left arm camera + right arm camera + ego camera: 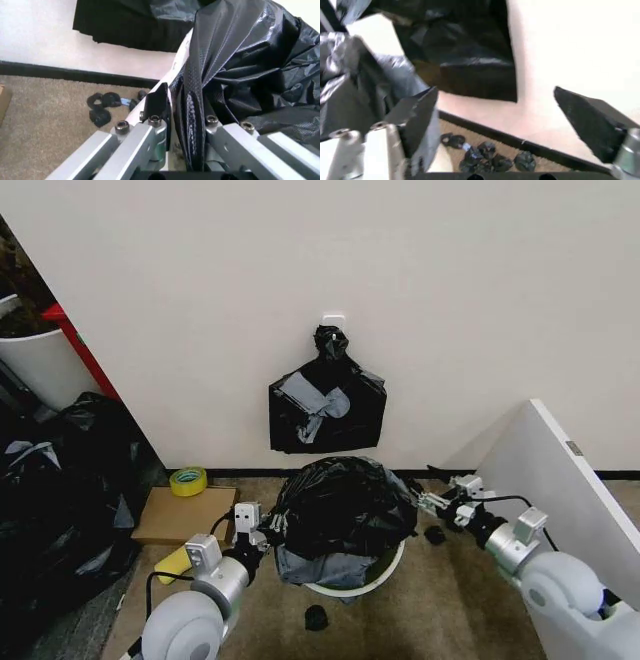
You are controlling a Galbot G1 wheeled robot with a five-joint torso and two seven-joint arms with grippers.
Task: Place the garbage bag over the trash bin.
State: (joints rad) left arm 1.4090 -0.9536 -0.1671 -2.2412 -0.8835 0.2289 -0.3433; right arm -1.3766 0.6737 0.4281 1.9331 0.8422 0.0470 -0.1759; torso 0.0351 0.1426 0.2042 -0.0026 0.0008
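Since the garbage bag (340,505) is thin, limp and slick over the trash bin (385,572), grip gathered folds at its hem: left gripper (185,123) clamps a pleat, right gripper (495,120) jaws apart.

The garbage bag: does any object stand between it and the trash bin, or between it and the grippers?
Nothing visible does. The garbage bag already lies bunched over the trash bin. The left gripper is shut on the bag's edge at the bin's left side; the right gripper is open beside the bag's right side.

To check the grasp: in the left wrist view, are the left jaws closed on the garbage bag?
Yes, the left gripper pinches a fold of the garbage bag between its jaws.
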